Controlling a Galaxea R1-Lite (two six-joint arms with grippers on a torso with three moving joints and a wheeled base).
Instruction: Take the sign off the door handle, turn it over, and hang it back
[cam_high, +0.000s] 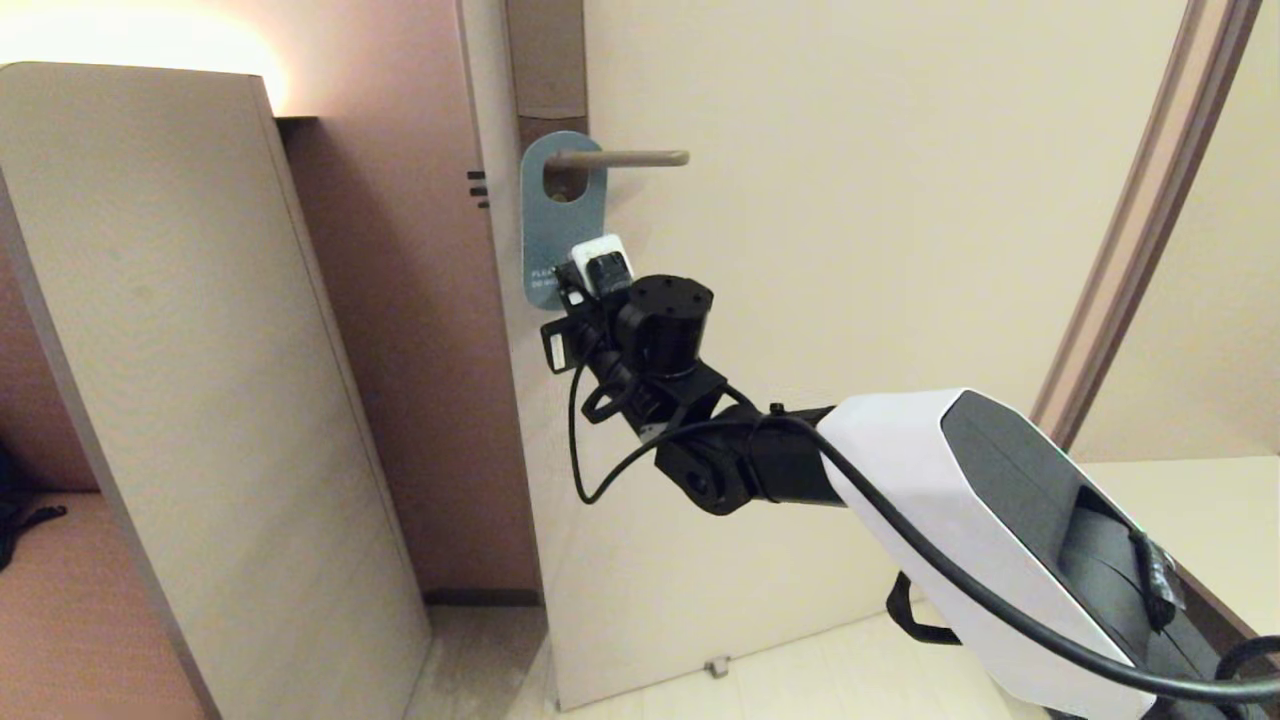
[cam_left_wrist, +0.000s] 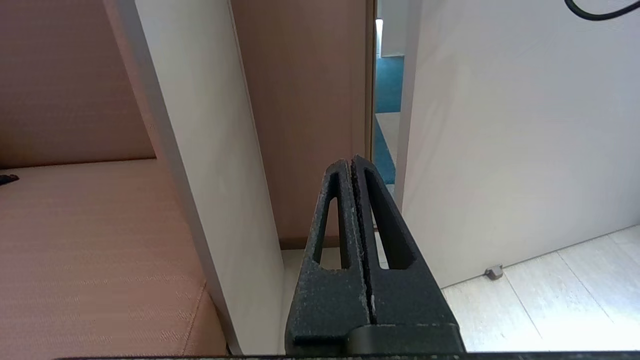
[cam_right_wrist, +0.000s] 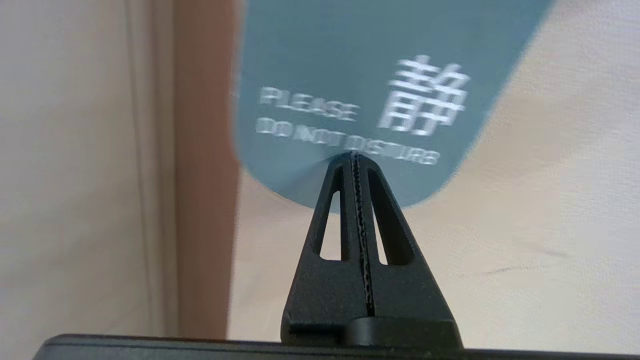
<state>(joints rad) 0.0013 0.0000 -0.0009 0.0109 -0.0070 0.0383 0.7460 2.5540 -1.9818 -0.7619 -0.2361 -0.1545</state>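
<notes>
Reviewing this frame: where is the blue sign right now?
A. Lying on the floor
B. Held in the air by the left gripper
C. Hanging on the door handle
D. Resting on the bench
C: the sign hangs by its hole from the door handle, right gripper at its lower edge.

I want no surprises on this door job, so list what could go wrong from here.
1. The right claw pinches only the bottom edge of the sign, so the card may slip out or bend on lifting.
2. The sign's hole sits around the door handle; pulling it off sideways could snag or tear it.
3. The left claw is shut and away from the door, so it offers no backup if the sign drops.
</notes>
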